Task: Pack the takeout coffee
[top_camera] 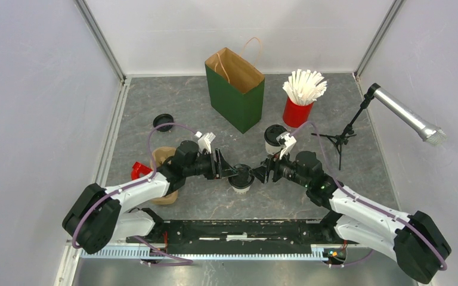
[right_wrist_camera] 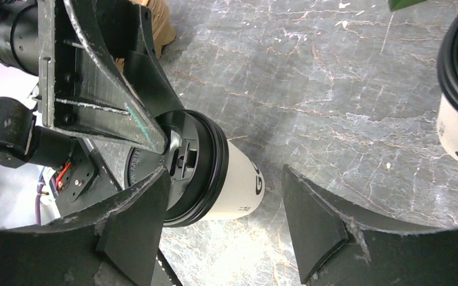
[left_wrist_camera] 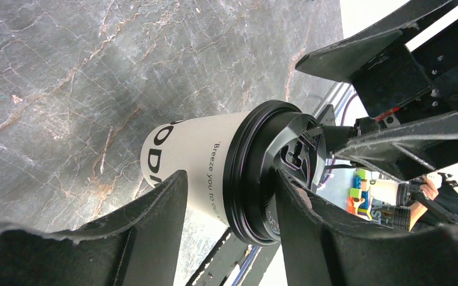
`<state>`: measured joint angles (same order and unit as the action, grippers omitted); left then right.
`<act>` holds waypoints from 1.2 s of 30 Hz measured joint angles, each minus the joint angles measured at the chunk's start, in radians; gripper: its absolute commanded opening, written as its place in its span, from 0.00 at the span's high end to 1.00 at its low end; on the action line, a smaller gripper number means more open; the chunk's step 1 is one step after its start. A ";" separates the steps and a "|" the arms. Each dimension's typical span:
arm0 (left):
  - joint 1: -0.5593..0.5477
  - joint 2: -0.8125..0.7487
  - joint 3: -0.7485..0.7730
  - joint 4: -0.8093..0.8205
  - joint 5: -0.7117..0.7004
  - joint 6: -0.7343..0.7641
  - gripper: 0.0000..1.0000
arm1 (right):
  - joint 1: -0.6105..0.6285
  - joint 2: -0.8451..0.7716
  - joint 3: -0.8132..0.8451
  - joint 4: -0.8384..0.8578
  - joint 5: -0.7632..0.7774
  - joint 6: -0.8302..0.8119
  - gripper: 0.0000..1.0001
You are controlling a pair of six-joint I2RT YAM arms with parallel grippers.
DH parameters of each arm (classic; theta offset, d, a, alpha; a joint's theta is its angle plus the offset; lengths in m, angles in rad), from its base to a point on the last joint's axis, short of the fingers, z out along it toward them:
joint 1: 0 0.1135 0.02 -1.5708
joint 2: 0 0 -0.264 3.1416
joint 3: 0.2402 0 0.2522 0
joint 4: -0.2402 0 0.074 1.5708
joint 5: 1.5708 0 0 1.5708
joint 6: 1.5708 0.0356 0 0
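We see one lidded cup point(top_camera: 240, 179) standing upright on the grey marbled table point(top_camera: 173, 95), near the arms' bases and well in front of the green bag point(top_camera: 235, 98). It sits between the two grippers, which meet over it from either side. The left gripper point(left_wrist_camera: 229, 179) is turned so that its fingers point(left_wrist_camera: 155, 226) stand one above the other. The jaws are spread and not clamped. The lower finger lies beside the white printed wall of the cup and the upper one crosses the rim of the black lid point(left_wrist_camera: 262, 173). The right gripper point(right_wrist_camera: 225, 173) is turned the same way, with its jaws wider apart and not clamped. One finger overlaps the lid and the other stands clear of the cup, over bare table. In the right wrist view a fingertip of the opposite arm reaches onto the lid's top by the sip hole. We cannot tell how firmly it bears there. The second cup point(top_camera: 272, 140), also lidded, stands upright behind the right wrist, between the bag and the red cup point(top_camera: 297, 112) of white straws, apart from both. On the left side a loose lid point(top_camera: 163, 122) lies flat on the table. The brown carrier point(top_camera: 162, 156) sits partly hidden under the left arm. A microphone point(top_camera: 405, 116) on a small stand is at the far right.
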<state>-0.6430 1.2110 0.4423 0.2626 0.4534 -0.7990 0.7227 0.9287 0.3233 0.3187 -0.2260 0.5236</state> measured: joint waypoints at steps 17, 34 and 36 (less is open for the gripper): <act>-0.001 0.012 0.010 -0.003 0.002 0.011 0.39 | -0.042 0.088 0.022 0.055 -0.128 -0.014 0.53; -0.007 0.058 0.005 0.068 -0.003 0.009 0.42 | -0.060 0.170 -0.219 0.545 -0.113 0.113 0.55; -0.007 0.063 0.003 0.082 -0.003 0.009 0.42 | -0.060 0.197 -0.228 0.596 -0.114 0.124 0.55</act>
<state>-0.6502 1.2736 0.4450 0.3447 0.4503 -0.7902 0.6628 1.1255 0.0952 0.9150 -0.3401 0.6479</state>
